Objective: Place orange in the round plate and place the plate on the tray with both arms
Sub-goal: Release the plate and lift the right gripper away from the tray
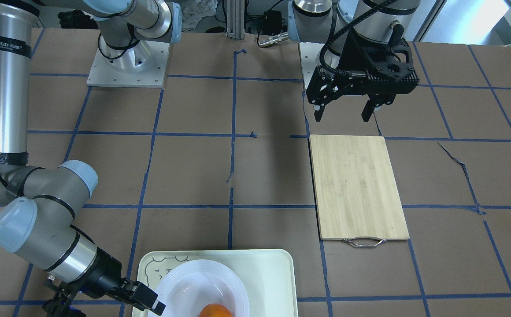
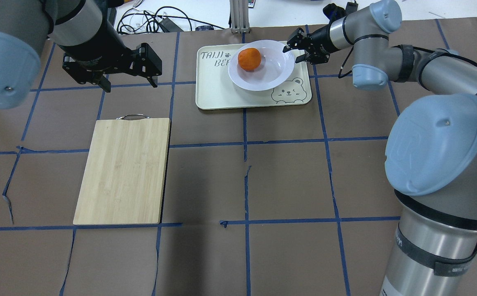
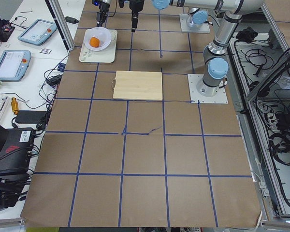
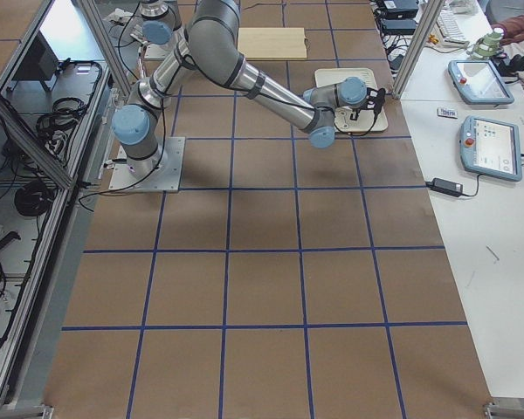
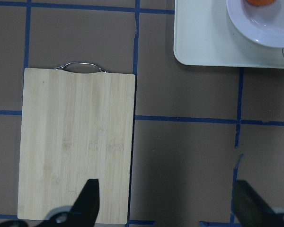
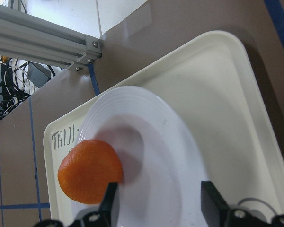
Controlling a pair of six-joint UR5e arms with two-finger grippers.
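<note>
The right arm [image 2: 436, 70] reached far out across the table [image 2: 288, 181]. Its forearm lay low and near level, and the wrist was turned so the right gripper [image 2: 294, 50] pointed sideways at the rim of the round plate [image 2: 272, 70]. Its jaws stood about half open, and the plate's near rim showed between the two fingers in the wrist view. Whether either pad touched the plate could not be told.

The orange [image 2: 249, 59] sat ahead of the fingertips in the plate's sunken centre, on the side away from that gripper. The plate rested on the tray [image 2: 214, 92], which spread beneath and beyond the gripper.

The left arm [image 2: 82, 24] held its wrist pointing straight down. The left gripper [image 2: 129, 82] hung high above the table, fingers spread and empty. In its wrist view the cutting board [image 5: 75, 142] lay below one finger, with the other finger over brown table. The board's metal handle was at the end away from the fingertips.
</note>
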